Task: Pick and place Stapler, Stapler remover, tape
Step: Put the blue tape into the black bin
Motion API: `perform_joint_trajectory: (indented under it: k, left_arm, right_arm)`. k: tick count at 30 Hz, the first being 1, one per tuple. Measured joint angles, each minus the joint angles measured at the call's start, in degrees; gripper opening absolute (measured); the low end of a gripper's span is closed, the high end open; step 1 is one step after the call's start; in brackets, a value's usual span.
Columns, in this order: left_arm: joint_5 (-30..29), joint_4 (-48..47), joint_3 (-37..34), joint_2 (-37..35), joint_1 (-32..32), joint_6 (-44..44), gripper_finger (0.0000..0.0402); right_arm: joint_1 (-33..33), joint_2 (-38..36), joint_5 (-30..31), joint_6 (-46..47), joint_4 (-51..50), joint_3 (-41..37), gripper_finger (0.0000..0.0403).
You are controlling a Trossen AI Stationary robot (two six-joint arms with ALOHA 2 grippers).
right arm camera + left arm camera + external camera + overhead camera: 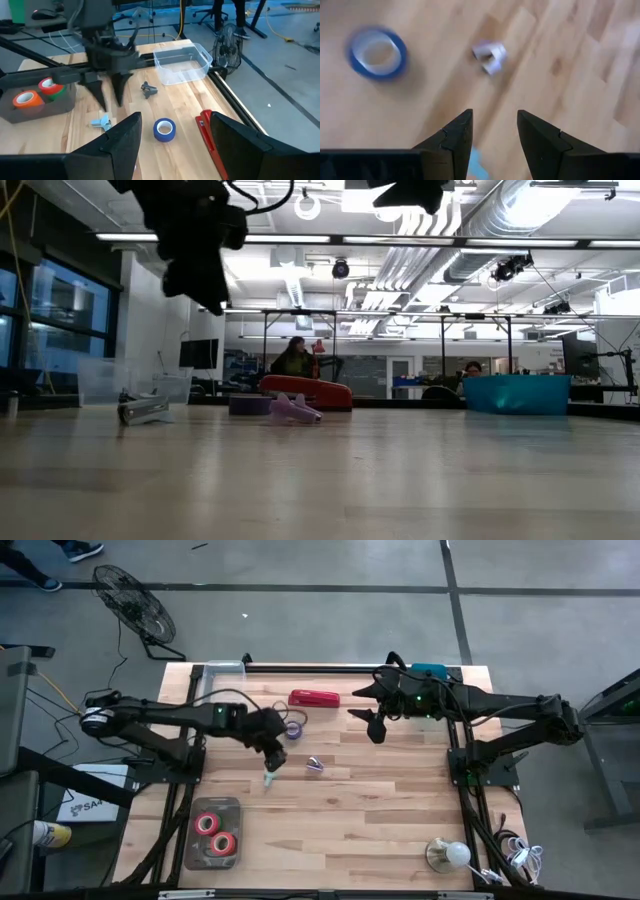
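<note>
Left fingers (pixel 492 137): spread apart, empty, hanging above a pale blue claw piece (pixel 269 780).
Right fingers (pixel 172 145): apart, empty, raised just beside the stapler (pixel 314 698).
Stapler: flat on the tabletop (pixel 380 820), near the far edge.
Tape: blue roll (pixel 164 128) beside the stapler; red rolls (pixel 214 833) in a grey tray (pixel 192 852).

A grey concrete floor (pixel 330 600) with dark seam lines surrounds the wooden table (pixel 380 810), a black floor fan (pixel 135 605) stands nearby, and beyond are bright ceiling lights (pixel 300 242), exposed ducts (pixel 500 220) and large windows (pixel 55 320).
</note>
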Motion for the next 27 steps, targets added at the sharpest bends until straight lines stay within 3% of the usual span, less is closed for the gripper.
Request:
perform_joint_trajectory:
  k: [4,11,15,21,27]
  left_arm:
    - [-0.97,2.59,0.00,0.17,3.84,9.40,0.0152]
    - [5.31,3.58,0.00,4.55,10.11,22.09,0.0154]
    - [7.90,4.75,0.02,9.31,12.47,28.59,0.0181]
    - [1.96,4.93,0.00,14.35,12.45,36.78,0.0241]
    - [-1.25,6.73,0.05,15.69,12.47,47.02,0.0252]
  right_arm:
    - [0.00,0.00,1.55,2.02,-1.19,0.00,0.0227]
    - [0.00,0.00,4.96,5.11,-6.41,0.00,0.0227]
    - [-0.02,-0.24,8.52,8.14,-10.44,0.00,0.0227]
    - [-0.51,-1.02,9.71,11.60,-12.72,0.00,0.0227]
    - [-0.83,-1.29,9.76,13.20,-13.10,0.00,0.0227]
